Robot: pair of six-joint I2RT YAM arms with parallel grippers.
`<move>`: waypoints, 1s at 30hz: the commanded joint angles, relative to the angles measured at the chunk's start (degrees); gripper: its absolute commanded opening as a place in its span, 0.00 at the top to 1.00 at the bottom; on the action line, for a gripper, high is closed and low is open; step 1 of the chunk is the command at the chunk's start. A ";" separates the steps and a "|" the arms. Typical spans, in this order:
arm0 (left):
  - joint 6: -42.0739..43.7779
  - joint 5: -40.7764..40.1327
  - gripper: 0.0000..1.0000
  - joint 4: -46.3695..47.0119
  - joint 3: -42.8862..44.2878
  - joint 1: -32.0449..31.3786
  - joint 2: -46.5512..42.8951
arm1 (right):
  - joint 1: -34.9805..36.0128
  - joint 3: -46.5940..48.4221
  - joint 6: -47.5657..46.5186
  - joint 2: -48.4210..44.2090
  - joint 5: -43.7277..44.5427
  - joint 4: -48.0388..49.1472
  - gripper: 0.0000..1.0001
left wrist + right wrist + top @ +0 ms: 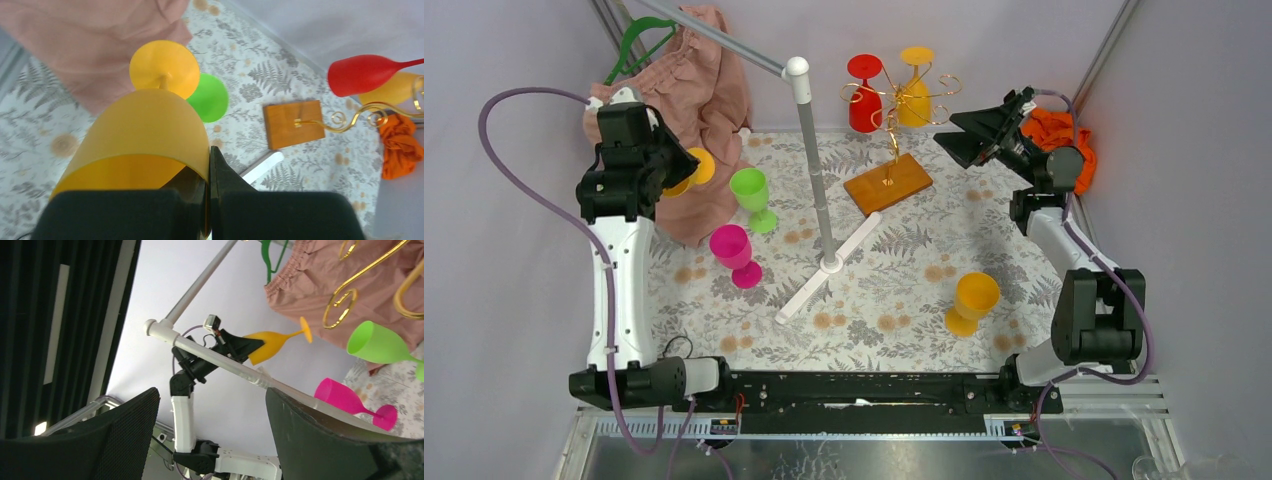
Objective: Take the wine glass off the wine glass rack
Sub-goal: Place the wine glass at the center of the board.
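My left gripper [669,170] is shut on the rim of a yellow-orange wine glass [145,132], one finger inside the bowl and one outside. It holds the glass tilted in the air at the back left, far from the rack. The gold wire wine glass rack [894,110] stands on its wooden base [887,183] at the back centre. A red glass [864,95] and a yellow glass [914,85] hang upside down from it. Just right of the rack, my right gripper [946,135] is open and empty, with a gold scroll arm [345,305] above its fingers [320,435].
A tall white-and-grey pole stand [814,150] with a white cross foot [829,265] rises between the arms. Green [752,195], pink [736,255] and orange [971,300] glasses stand on the floral cloth. Pink clothing [694,90] hangs back left. An orange rag [1059,135] lies back right.
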 commanded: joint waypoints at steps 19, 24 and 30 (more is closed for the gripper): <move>3.12 3.43 1.00 -7.54 -12.28 3.14 2.75 | -4.84 -0.65 -11.95 -5.76 -5.77 -10.36 0.14; 5.22 1.88 1.00 -12.08 -3.54 4.20 11.02 | -5.66 -1.60 -11.41 -5.37 -5.95 -9.14 0.14; 6.82 1.86 1.00 -16.06 7.53 6.29 19.45 | -6.68 -2.11 -10.35 -4.87 -6.02 -7.46 0.14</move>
